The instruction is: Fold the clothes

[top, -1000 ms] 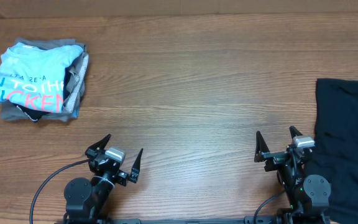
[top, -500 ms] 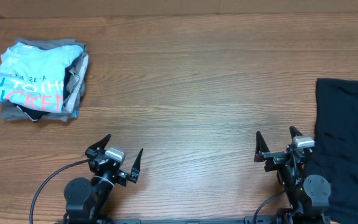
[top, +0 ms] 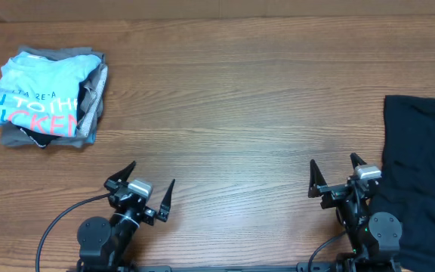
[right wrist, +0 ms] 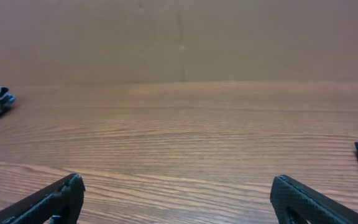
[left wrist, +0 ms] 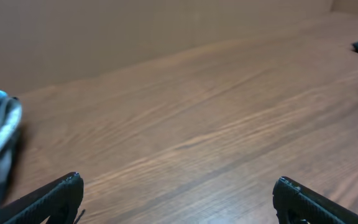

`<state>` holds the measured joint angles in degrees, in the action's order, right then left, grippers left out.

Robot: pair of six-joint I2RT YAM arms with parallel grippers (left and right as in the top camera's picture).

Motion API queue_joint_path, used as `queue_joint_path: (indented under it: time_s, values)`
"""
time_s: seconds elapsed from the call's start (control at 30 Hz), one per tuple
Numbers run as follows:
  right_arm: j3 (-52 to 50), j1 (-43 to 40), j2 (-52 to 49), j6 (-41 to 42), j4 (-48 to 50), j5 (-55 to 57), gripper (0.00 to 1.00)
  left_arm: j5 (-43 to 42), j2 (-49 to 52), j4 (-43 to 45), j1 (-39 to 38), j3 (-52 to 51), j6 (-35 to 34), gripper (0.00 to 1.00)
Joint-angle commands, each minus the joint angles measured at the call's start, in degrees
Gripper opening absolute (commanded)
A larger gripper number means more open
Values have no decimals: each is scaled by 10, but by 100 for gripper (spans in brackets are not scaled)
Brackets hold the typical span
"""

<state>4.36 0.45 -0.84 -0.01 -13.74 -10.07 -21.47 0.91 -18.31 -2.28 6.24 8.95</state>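
Wooden table [top: 240, 98], black T-shirt [top: 421, 159] rumpled at its right edge, folded pile [top: 44, 98] far left, then the left gripper [top: 152, 174] and right gripper [top: 333, 160] at the near edge, both empty, fingers spread wide, right one just beside the shirt.

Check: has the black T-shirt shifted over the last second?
No. The black T-shirt keeps the same outline against the table grain, at the right side.

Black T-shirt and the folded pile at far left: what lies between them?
Overhead view: only bare wooden table between black T-shirt and folded pile.
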Motion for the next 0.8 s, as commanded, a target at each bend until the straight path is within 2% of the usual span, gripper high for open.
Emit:
queue_joint_path:
  time_s: [0.0,0.17,0.27,0.3,0.37,0.47,0.57,0.6,0.77]
  values:
    - [-1,-2,6,0,4,-26,100,-57,-5,-8,-4,-3,-9,100]
    - [-1,-2,6,53,7,-107,100,-91,-5,-7,-4,-3,-12,100]
    - [5,-2,6,85,31,-173,100,-127,-5,2,-4,25,-39,100]
    - [38,-2,6,127,52,-213,100,-103,-5,1,-4,80,-38,100]
    - [75,-2,5,127,36,-214,100,-47,-3,-4,-4,138,-38,100]
    - [143,-2,-13,127,-8,-185,100,-18,24,-27,-4,205,-24,100]
    - [233,-2,-74,121,-83,-154,100,-3,111,-94,-4,298,-10,100]
    - [288,-2,-130,120,-139,-140,100,12,178,-140,-4,355,-10,100]
    - [465,-2,-340,120,-329,-78,100,22,383,-299,-4,552,-14,100]
